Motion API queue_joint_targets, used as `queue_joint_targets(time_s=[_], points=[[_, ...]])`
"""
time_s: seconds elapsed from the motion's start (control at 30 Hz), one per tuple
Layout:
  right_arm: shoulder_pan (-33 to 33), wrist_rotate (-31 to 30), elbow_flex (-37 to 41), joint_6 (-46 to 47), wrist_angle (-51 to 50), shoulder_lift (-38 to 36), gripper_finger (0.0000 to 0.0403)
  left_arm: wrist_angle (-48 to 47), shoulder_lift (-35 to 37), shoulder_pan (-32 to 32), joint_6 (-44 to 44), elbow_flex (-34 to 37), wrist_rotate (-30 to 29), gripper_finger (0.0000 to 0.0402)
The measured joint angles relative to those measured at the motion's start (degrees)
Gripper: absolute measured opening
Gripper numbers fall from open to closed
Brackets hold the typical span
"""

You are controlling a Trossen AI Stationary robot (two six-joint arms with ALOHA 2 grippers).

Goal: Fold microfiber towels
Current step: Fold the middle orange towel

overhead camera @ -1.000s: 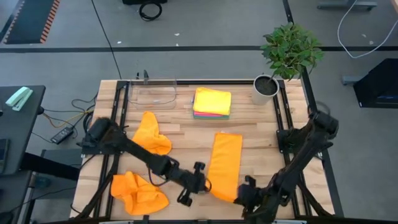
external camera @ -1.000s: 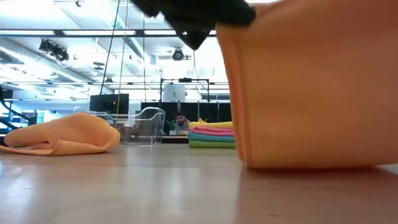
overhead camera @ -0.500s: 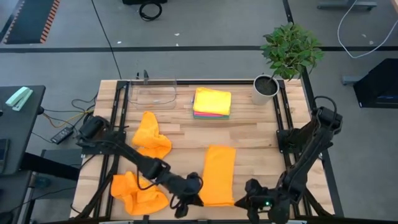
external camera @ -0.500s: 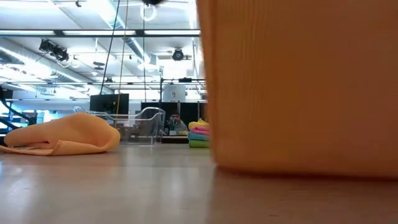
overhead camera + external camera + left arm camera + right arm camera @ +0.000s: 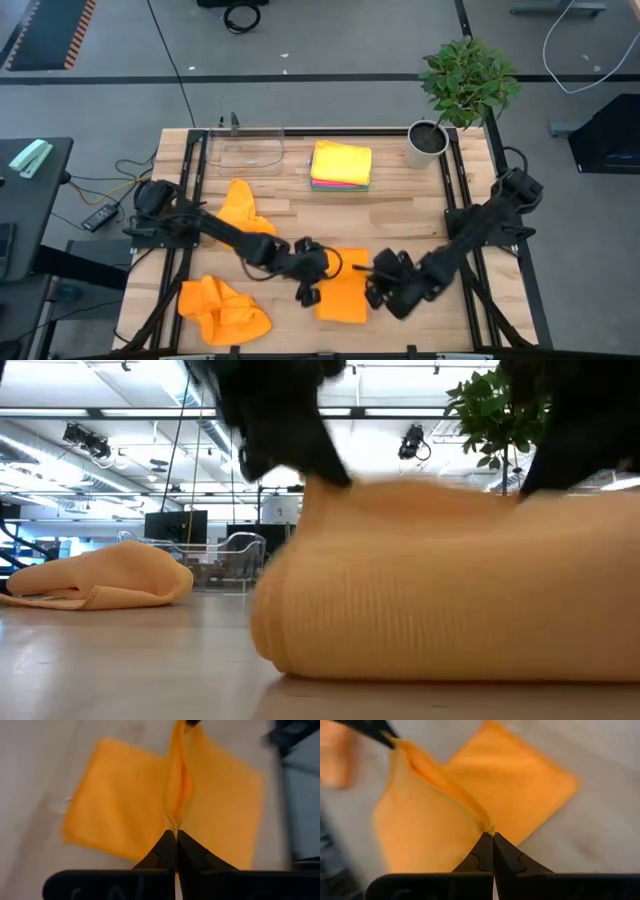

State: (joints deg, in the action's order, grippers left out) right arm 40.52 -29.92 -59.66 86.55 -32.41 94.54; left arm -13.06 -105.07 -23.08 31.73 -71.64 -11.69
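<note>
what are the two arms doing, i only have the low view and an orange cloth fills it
Observer: Both pinch the same orange towel. The left gripper is shut on one corner of its raised edge.
Operator: and the right one
Observer: The right gripper is shut on the other corner of that edge, so the edge hangs between the two.
Operator: where on the table is it
Observer: At the near edge, about midway across. Two loose orange towels lie left of it.
Operator: anything folded yet
Observer: A stack of folded towels sits at the far side, between a clear tray and a potted plant.
</note>
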Motion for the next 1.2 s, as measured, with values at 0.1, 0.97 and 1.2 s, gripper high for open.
queue_joint_targets(time_s=[0.1, 0.97, 1.2], points=[[-3.11, 0.48, 2.84, -1.34, 0.2, 0.02, 0.0002, 0.08, -1.83, 2.84, -2.87, 0.02, -0.06, 0.0008], [-13.24, 1.08, 9.96, -5.83, 4.61, -0.1, 0.0075, 0.77, -5.74, 12.49, -8.29, 0.02, 2.06, 0.0139], [-15.15, 0.23, 9.97, -5.89, 1.3, -5.13, 0.0141, 1.38, -3.88, 13.32, -5.8, 0.0, 1.42, 0.013]])
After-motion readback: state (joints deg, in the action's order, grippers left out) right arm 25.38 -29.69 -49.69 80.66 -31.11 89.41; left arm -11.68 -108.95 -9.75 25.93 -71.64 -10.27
